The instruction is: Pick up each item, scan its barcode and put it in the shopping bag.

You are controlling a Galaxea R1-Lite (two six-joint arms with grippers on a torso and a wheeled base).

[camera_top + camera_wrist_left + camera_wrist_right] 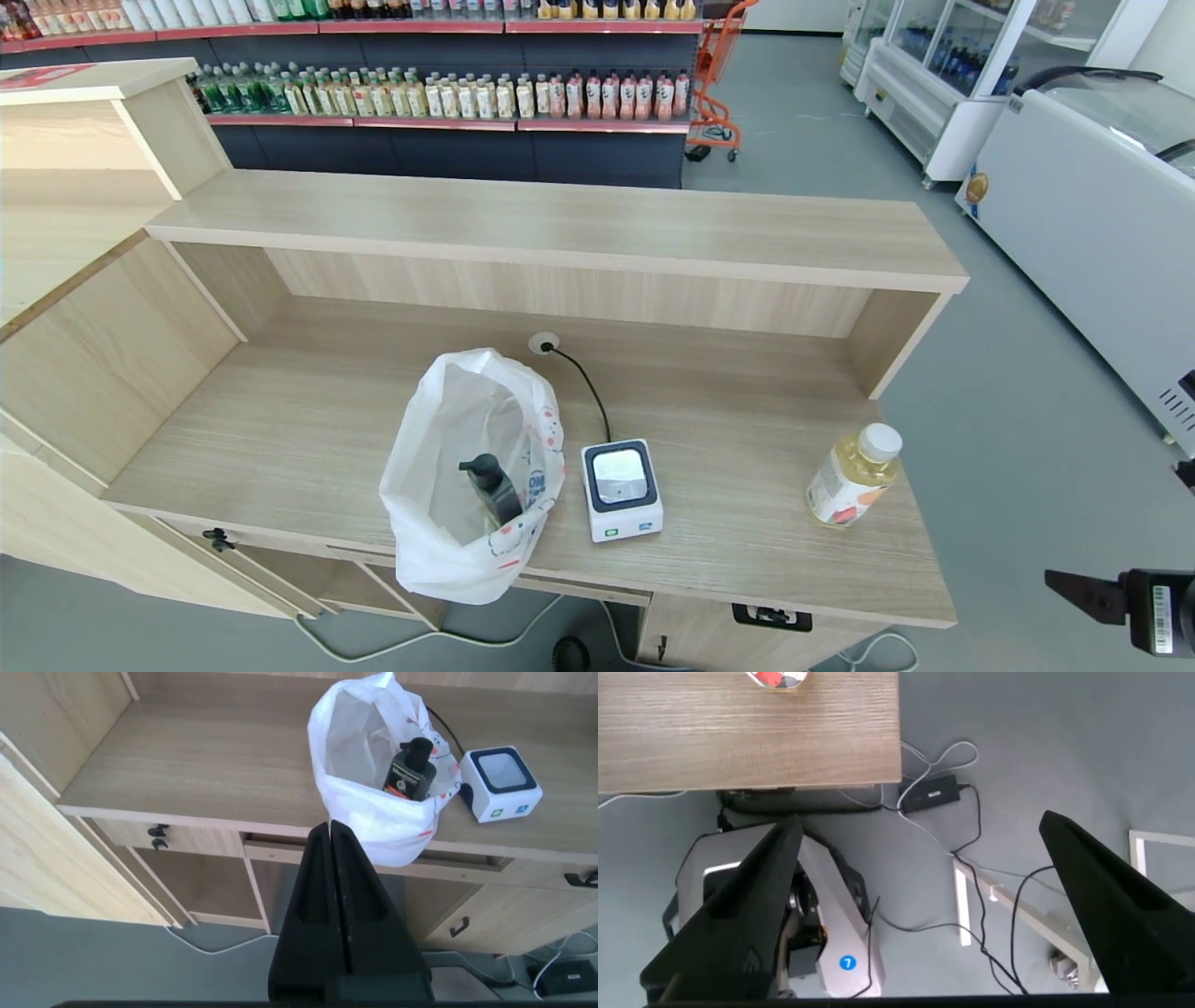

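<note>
- Head view: bottle (854, 474) is standing upright near the right front corner of the counter (308, 420), well apart from the scanner (621, 488). Bag (415, 495) is sitting just beside the scanner on its left, mouth gaping, with a pump bottle (492, 485) already resting inside.
- Left wrist view: left gripper (331, 831) is hanging out in front of the counter, short of the bag. Jaws are pressing together, holding nothing.
- Right wrist view: right gripper (915, 845) is hovering over floor beyond the counter edge, jaws gaping wide, empty.
- Judgement: bottle is looking full, so moderately heavy. Smooth plastic, likely slippery, walls fairly stiff. Gripping round the mid-body, below the cap, is looking safest, leaving the barcode uncovered.
</note>
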